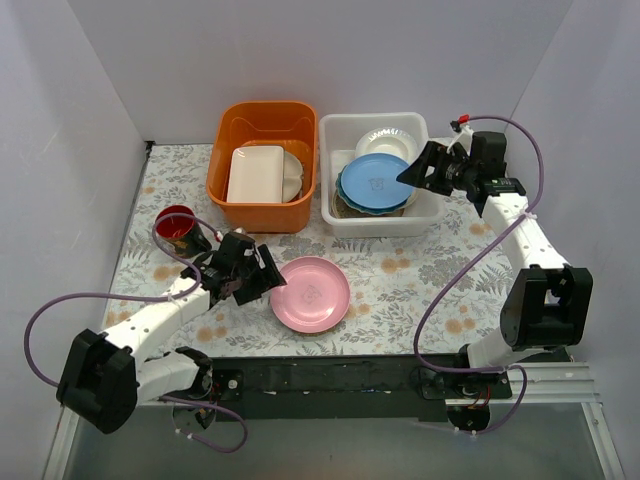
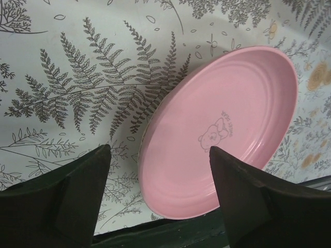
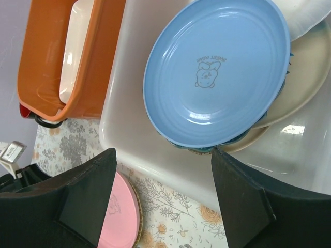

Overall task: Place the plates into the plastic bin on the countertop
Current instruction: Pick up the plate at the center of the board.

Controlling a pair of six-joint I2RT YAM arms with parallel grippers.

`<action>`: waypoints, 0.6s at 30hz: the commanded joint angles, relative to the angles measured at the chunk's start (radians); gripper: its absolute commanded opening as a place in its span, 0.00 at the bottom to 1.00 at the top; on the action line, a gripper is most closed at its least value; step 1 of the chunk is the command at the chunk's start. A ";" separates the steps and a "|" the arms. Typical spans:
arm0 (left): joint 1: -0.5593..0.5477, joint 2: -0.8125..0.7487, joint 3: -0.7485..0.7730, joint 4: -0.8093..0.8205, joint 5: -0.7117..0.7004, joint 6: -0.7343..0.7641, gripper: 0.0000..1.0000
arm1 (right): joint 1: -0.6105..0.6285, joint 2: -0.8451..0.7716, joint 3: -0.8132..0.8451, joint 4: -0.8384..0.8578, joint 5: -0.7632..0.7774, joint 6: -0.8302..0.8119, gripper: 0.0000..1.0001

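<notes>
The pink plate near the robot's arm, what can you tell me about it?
The pink plate is round, glossy and ceramic-looking, with a raised rim and a small bear drawing with lettering at its centre. It lies flat, right way up, on the floral cloth, outside the white bin. The left gripper stands open astride its edge; whether a finger touches it is unclear.

The light blue plate [image 3: 217, 103] has a small bear drawing [image 3: 206, 77] at its middle, with an arc of tiny capitals over it, perhaps "SWEET BEAR", too small to be sure. The pink plate [image 2: 227, 170] bears a like mark with two tiny words, unreadable.
</notes>
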 commanded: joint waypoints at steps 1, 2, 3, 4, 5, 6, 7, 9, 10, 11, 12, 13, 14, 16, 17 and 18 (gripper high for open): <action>0.000 0.047 0.018 0.012 0.015 0.009 0.68 | 0.001 -0.051 -0.028 0.024 -0.024 -0.013 0.81; -0.002 0.053 0.021 0.011 0.013 0.007 0.64 | 0.003 -0.058 -0.046 0.027 -0.023 -0.015 0.81; -0.002 0.058 0.019 0.011 0.015 0.010 0.61 | 0.001 -0.068 -0.054 0.028 -0.024 -0.015 0.81; -0.003 0.061 0.021 0.012 0.015 0.012 0.56 | 0.001 -0.073 -0.062 0.031 -0.023 -0.013 0.81; -0.002 0.062 0.019 0.017 0.015 0.013 0.54 | 0.003 -0.076 -0.075 0.033 -0.026 -0.015 0.81; -0.002 0.062 0.019 0.018 0.015 0.015 0.53 | 0.001 -0.078 -0.079 0.031 -0.029 -0.015 0.81; -0.003 0.064 0.018 0.020 0.012 0.015 0.52 | 0.003 -0.079 -0.083 0.031 -0.029 -0.015 0.81; -0.002 0.075 0.018 0.020 0.007 0.019 0.49 | 0.001 -0.084 -0.092 0.031 -0.034 -0.013 0.81; -0.002 0.079 0.019 0.020 0.013 0.027 0.49 | 0.001 -0.085 -0.095 0.033 -0.035 -0.013 0.81; -0.002 0.087 0.019 0.020 0.012 0.030 0.48 | 0.001 -0.085 -0.095 0.034 -0.038 -0.015 0.81; -0.002 0.099 0.016 0.020 0.010 0.032 0.48 | 0.003 -0.085 -0.098 0.033 -0.038 -0.013 0.81; -0.002 0.102 0.012 0.023 0.012 0.038 0.47 | 0.001 -0.087 -0.099 0.033 -0.038 -0.015 0.81; -0.002 0.108 0.010 0.027 0.015 0.041 0.46 | 0.003 -0.087 -0.099 0.031 -0.038 -0.013 0.81; -0.002 0.116 0.007 0.026 0.013 0.048 0.43 | 0.001 -0.087 -0.097 0.028 -0.038 -0.016 0.81; -0.002 0.116 0.005 0.026 0.018 0.052 0.42 | 0.001 -0.087 -0.097 0.028 -0.037 -0.018 0.81; -0.002 0.113 0.005 0.027 0.017 0.050 0.37 | 0.003 -0.087 -0.097 0.030 -0.038 -0.018 0.80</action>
